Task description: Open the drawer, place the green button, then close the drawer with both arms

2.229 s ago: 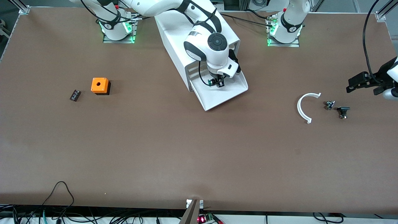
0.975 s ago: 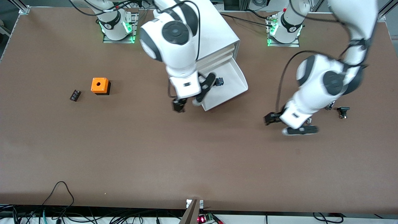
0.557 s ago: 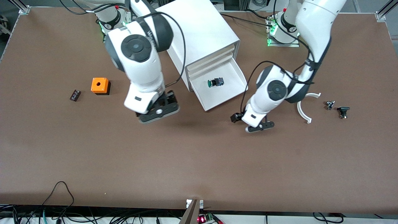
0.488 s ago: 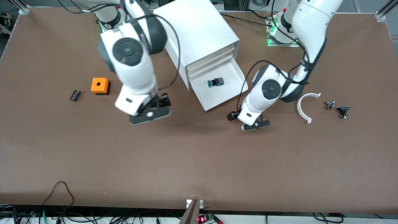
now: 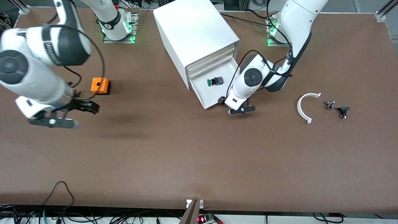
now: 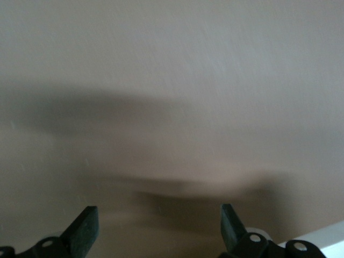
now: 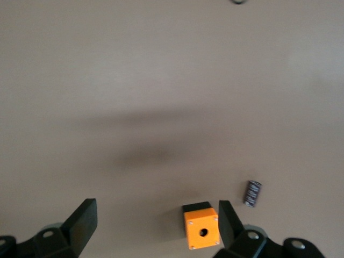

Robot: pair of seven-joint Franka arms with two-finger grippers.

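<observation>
The lowest drawer (image 5: 214, 95) of the white cabinet (image 5: 196, 31) stands pulled out. The green-capped button (image 5: 212, 82) lies inside it on its side. My left gripper (image 5: 232, 105) is open and empty, low at about the middle of the drawer's front; whether it touches the front I cannot tell. Its wrist view shows the left gripper (image 6: 157, 226) over bare table, with a white edge (image 6: 325, 236) at one corner. My right gripper (image 5: 72, 115) hangs open and empty over the table near the orange box. In its wrist view the right gripper (image 7: 156, 223) has that box by one finger.
An orange box with a hole (image 5: 100, 85) (image 7: 201, 230) and a small black part (image 5: 76, 92) (image 7: 252, 193) lie toward the right arm's end. A white curved strip (image 5: 303, 107) and two small black parts (image 5: 329, 105) (image 5: 343, 111) lie toward the left arm's end.
The right arm has swung away from the cabinet toward its own end of the table. The left gripper has closed in on the middle of the open drawer's front. The button has stayed in the drawer.
</observation>
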